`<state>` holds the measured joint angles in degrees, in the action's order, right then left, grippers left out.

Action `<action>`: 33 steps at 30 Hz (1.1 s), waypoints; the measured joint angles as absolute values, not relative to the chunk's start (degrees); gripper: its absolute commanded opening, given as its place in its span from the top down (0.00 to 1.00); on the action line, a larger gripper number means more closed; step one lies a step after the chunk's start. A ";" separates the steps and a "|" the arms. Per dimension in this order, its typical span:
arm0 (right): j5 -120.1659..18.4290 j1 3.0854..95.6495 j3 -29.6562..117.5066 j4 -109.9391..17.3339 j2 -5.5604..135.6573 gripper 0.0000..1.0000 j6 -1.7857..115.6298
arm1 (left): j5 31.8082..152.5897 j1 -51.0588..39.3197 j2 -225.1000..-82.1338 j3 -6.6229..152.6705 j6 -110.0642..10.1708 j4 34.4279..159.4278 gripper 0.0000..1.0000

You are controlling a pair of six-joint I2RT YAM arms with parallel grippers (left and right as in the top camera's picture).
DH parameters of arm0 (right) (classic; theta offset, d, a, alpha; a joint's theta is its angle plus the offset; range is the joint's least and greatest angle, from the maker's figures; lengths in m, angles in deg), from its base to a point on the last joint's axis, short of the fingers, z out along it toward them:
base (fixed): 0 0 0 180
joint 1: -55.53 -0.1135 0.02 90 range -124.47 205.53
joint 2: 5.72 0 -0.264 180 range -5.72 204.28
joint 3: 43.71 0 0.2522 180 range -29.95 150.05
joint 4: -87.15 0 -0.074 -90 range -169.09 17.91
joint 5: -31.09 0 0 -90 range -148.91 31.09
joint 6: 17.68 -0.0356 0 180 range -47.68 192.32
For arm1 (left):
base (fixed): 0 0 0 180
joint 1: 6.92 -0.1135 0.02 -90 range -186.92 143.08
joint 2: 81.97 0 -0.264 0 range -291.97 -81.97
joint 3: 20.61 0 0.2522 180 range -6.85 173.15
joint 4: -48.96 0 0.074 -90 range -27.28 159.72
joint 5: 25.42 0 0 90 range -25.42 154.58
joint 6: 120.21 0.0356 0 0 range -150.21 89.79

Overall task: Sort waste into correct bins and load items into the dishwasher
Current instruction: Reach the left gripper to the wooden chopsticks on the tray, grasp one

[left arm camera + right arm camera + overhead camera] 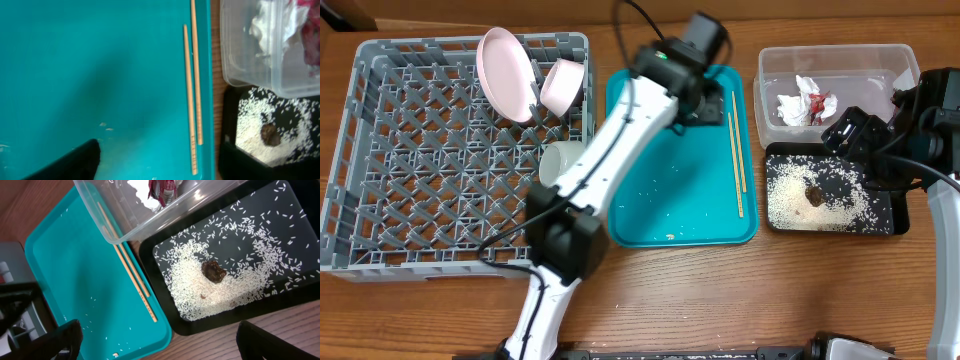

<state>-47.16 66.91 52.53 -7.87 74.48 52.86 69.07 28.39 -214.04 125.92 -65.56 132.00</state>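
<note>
Nearly done: waste binned, only the chopsticks left to load

**Overhead.** So, the dish rack (380, 150) already holds a pink plate (507, 72) standing on edge at its back. A second round pink piece (563, 84) sits just beside it; plate or bowl, cannot tell. A white cup (558, 165) is in the rack too, partly hidden by the left arm (620, 130). No other round dish shows from here. The wrapper (807, 104) sits in the clear tub (870, 80). The brown lump (814, 196) and rice (785, 200) lie on the black tray (880, 215). The 2 chopsticks (738, 150) lie along the right edge of the teal tray (650, 215). The left gripper (708, 105) hangs over that tray's far end, near the chopsticks' tops. The right gripper (865, 135) hovers where tub meets black tray.

**Left wrist.** The chopsticks lie flat, parallel, almost touching each other, hard by the rim. Both dark fingers show, the lower left one well apart from the sticks. The other blends into the black tray. I read this claw as spread, holding nothing.

**Right wrist.** Both fingers sit at the lower corners, wide apart and empty. A few stray grains dot the teal tray.

**Progress, judged.** Waste sorting looks finished bar those grains. Loading lacks the chopsticks, which are likely the left arm's next pick.
</note>
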 measured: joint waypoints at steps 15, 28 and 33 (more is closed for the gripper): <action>-47.16 66.91 52.53 -7.85 74.50 0.00 52.81 | 66.34 33.27 -227.48 125.87 -74.35 125.00 0.20; -47.21 66.91 52.53 -7.87 74.50 0.00 52.83 | 62.54 34.95 -228.90 125.83 -75.31 122.23 0.25; -47.19 66.91 52.53 -7.89 74.50 0.00 52.83 | 59.79 36.70 -228.90 125.83 -75.29 122.23 0.25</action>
